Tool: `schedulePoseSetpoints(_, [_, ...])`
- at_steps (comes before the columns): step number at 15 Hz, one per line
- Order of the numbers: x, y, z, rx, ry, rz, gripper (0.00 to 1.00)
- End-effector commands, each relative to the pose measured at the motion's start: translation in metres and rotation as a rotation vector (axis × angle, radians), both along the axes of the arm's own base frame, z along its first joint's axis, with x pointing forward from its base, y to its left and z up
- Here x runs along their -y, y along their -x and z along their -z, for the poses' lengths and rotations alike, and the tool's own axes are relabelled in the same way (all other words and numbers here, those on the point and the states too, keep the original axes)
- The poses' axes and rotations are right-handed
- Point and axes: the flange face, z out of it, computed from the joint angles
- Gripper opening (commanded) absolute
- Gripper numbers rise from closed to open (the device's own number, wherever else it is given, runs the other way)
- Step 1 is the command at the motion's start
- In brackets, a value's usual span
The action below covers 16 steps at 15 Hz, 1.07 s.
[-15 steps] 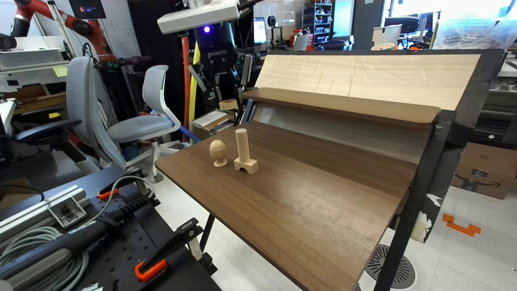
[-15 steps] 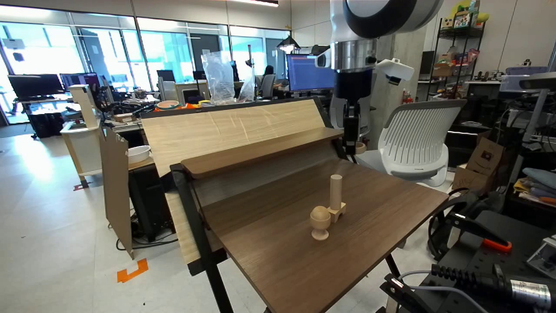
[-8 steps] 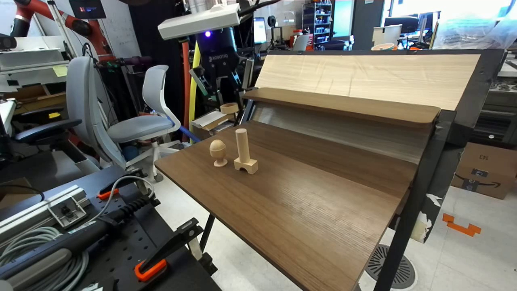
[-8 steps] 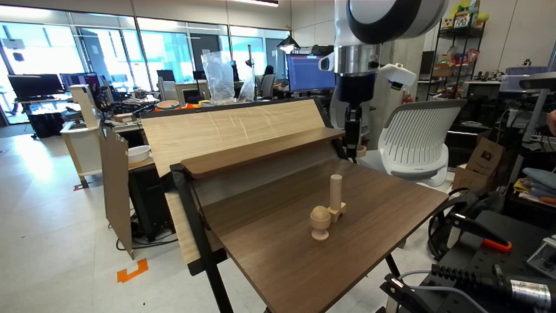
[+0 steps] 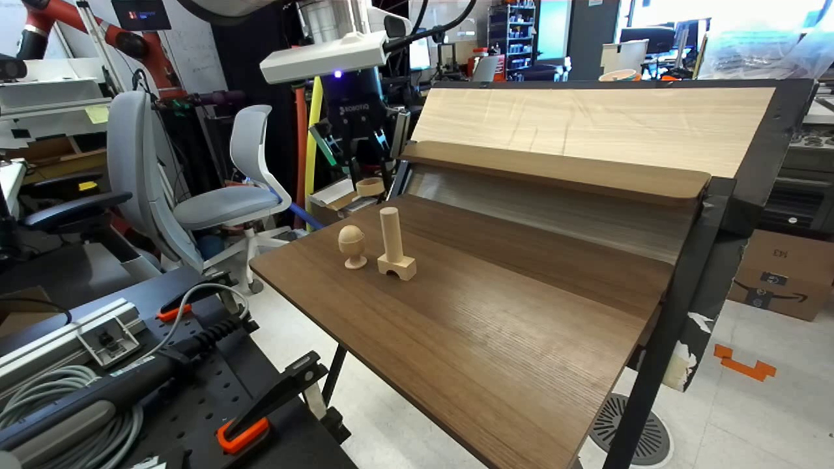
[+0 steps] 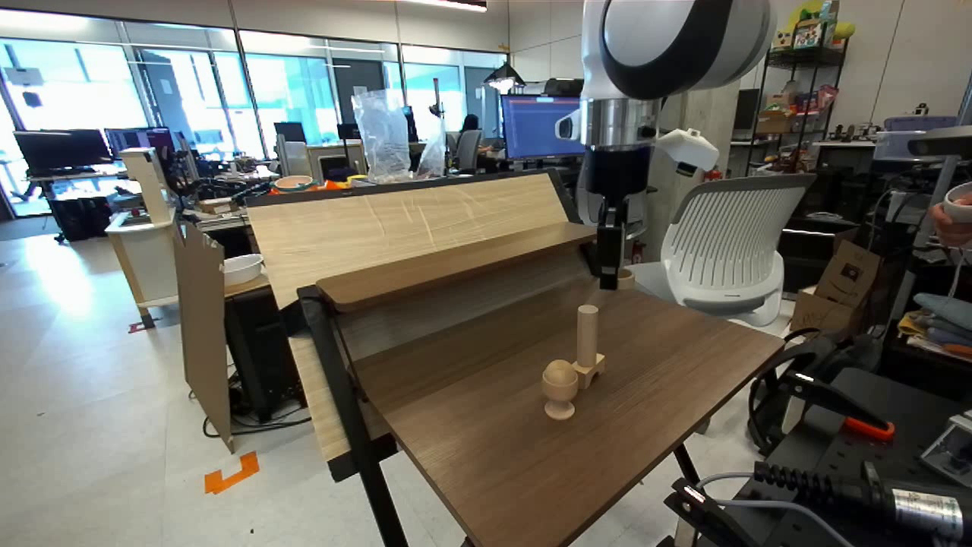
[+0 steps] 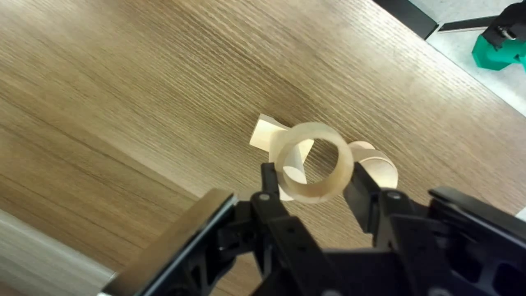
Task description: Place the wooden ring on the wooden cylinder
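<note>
Wrist view, left to right: the wooden cylinder (image 7: 294, 169) stands on the brown table (image 7: 185, 102), lower than my fingertips (image 7: 270, 176) and a bit left of the middle between them. Next, my gripper (image 7: 313, 177) is pinching the wooden ring (image 7: 346, 164), one finger on each side. I can see some of the cylinder through the ring's hole. Then a little wooden cup (image 7: 363, 153) has a round wooden piece (image 7: 381, 172) sitting in it. In both exterior views, the ring is higher than the cylinder, with a gap between.
</note>
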Motion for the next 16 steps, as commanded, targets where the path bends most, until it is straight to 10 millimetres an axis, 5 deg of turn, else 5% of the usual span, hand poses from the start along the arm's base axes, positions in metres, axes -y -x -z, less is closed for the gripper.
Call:
schedulePoseSetpoints(1, [-0.003,-0.014,0.008,0.017,-0.024,0.033,0.19])
schedulePoseSetpoints(16, [-0.009,-0.048,0.029,0.038,-0.046,0.097,0.19])
